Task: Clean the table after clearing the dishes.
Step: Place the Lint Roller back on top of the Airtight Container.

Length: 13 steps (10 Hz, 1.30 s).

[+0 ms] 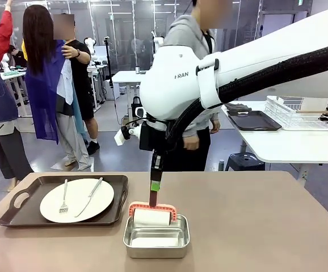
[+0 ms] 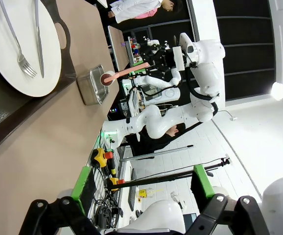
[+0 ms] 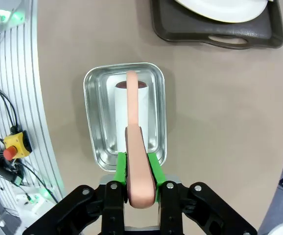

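Worktop [image 1: 255, 226], taupe and mostly bare, fills the lower half of the front view. It carries one dark tray [image 1: 120, 198] at the lower left, with a white plate [image 1: 76, 200], a fork [image 1: 63, 199] and a knife [image 1: 90, 195] on it. At the lower centre, just beside the tray, stands a small steel pan [image 1: 155, 250]. A cleaning roller [image 1: 151, 217] with a white roll and a salmon frame hangs at the pan's far rim, and its roll looks to be just above the pan. The right hand [image 3: 138, 162] comes straight down from the arm crossing the upper right and is clenched on the roller's handle [image 3: 131, 112], green pads on either side. The left hand [image 2: 141, 181] is released and holds nothing; it hangs by the worktop's edge with the tray and pan toward the upper left of its view. The step in hand looks like setting the roller back down in the pan, though one set of dishes is not cleared. The next move probably calls for lowering the roller into the pan, then letting go of it. Any wiping strokes should keep off the tray, and the patch beneath it cannot be cleaned until it is carried off.
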### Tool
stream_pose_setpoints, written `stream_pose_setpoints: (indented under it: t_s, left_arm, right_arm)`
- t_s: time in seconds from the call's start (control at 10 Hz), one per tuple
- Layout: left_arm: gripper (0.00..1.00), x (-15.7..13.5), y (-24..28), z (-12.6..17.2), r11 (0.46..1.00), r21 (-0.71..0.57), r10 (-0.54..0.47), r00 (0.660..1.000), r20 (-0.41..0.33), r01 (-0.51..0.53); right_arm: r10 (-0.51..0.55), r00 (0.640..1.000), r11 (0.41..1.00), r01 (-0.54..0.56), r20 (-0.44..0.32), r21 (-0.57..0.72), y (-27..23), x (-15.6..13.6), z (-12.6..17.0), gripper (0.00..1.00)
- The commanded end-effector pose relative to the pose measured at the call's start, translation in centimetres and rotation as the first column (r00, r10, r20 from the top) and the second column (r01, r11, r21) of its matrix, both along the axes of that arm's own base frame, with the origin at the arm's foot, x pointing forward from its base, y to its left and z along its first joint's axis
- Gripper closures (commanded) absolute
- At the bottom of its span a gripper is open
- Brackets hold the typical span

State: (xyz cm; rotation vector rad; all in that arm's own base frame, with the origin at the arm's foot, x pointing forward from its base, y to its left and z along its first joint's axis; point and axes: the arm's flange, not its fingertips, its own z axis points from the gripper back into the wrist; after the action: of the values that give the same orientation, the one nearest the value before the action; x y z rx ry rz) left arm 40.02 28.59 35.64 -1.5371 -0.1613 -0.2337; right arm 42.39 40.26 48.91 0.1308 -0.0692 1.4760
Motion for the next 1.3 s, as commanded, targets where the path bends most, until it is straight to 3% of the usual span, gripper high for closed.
stream_pose_setpoints:
  t_s: [0.0,0.2,0.6,0.7,0.8,0.9,1.0,1.1,1.2]
  left_arm:
    - [0.00,-0.3,0.4,0.1,1.000,-0.009,0.007,1.000,0.011,-0.007]
    - [0.00,-0.3,0.4,0.1,1.000,-0.009,0.007,1.000,0.011,-0.007]
    - [0.00,-0.3,0.4,0.1,1.000,-0.009,0.007,1.000,0.011,-0.007]
    - [0.00,-0.3,0.4,0.1,1.000,-0.009,0.007,1.000,0.011,-0.007]
    - [0.00,-0.3,0.4,0.1,1.000,-0.009,0.007,1.000,0.011,-0.007]
    - [0.00,-0.3,0.4,0.1,1.000,-0.009,0.007,1.000,0.011,-0.007]
    - [0.00,-0.3,0.4,0.1,1.000,-0.009,0.007,1.000,0.011,-0.007]
    - [0.00,-0.3,0.4,0.1,1.000,-0.009,0.007,1.000,0.011,-0.007]
    - [0.00,-0.3,0.4,0.1,1.000,-0.009,0.007,1.000,0.011,-0.007]
  right_arm:
    - [0.103,0.994,0.995,-0.104,-0.042,-0.006,-0.2,1.9,-2.5,0.78]
    - [0.153,0.985,0.986,-0.158,-0.082,-0.056,0.3,3.1,-4.6,0.78]
    - [0.131,0.989,0.988,-0.135,-0.063,-0.079,0.5,5.2,-7.1,0.78]
    - [0.122,0.991,0.989,-0.125,-0.046,-0.072,0.4,5.6,-6.9,0.69]
    - [0.138,0.990,0.987,-0.140,-0.026,-0.083,0.3,5.4,-6.7,0.42]
    - [0.141,0.990,0.986,-0.142,-0.022,-0.088,0.3,5.2,-6.6,0.34]
    - [0.141,0.990,0.986,-0.143,-0.026,-0.085,0.2,5.2,-6.6,0.06]
    - [0.139,0.990,0.987,-0.141,-0.025,-0.083,0.1,5.2,-6.5,0.28]
    - [0.131,0.991,0.989,-0.133,-0.026,-0.068,-0.2,5.1,-6.5,0.00]
